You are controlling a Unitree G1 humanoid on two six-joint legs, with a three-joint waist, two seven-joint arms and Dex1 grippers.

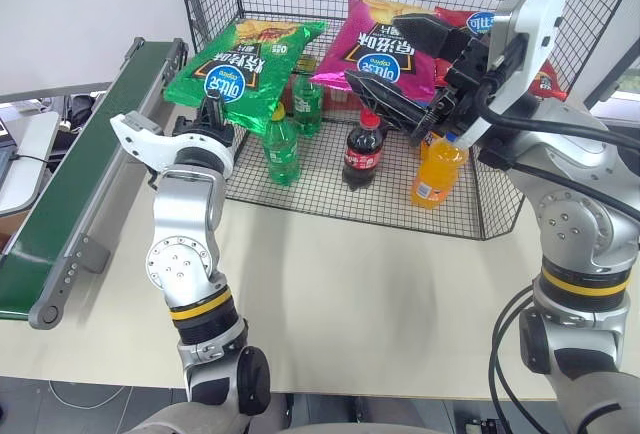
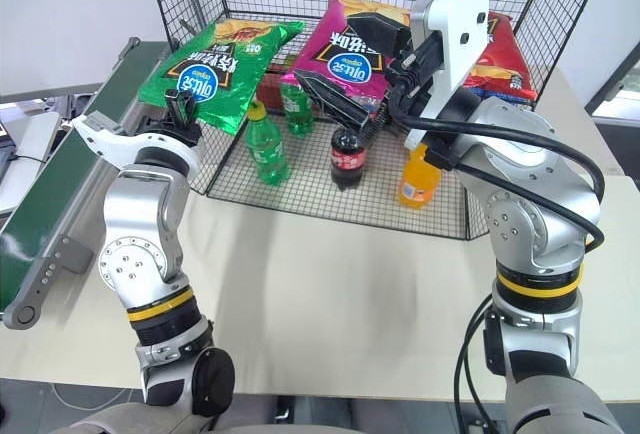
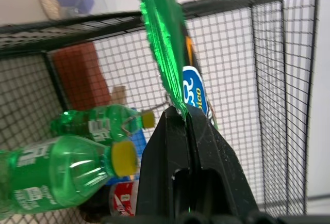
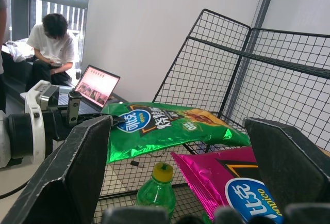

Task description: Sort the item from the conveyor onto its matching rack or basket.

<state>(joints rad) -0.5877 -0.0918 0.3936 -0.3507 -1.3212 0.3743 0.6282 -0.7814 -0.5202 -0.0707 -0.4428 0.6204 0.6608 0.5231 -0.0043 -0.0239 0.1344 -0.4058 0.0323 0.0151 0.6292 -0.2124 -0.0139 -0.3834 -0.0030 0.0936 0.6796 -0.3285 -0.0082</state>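
Looking down from the head views, the left gripper (image 1: 212,112) is being raised on a bent arm beside the conveyor (image 1: 70,194), its fingers closed tight on the near edge of the green crisp bag (image 1: 245,66). The bag is being held roughly flat over the front left corner of the black wire-mesh cage (image 1: 480,216), above two green bottles (image 1: 281,149). The right gripper (image 1: 420,62) is being held high over the cage, pointing left, its fingers spread wide and gripping nothing, just above the magenta bag (image 1: 385,49).

In the left wrist view, the bag is being pinched edge-on between the closed black fingers (image 3: 170,146), with the cage mesh behind.

In the right wrist view, the wide-spread fingers (image 4: 82,157) are being shown empty, the green bag lying between them farther off, with a seated person (image 4: 49,46) at a laptop (image 4: 95,87) behind.
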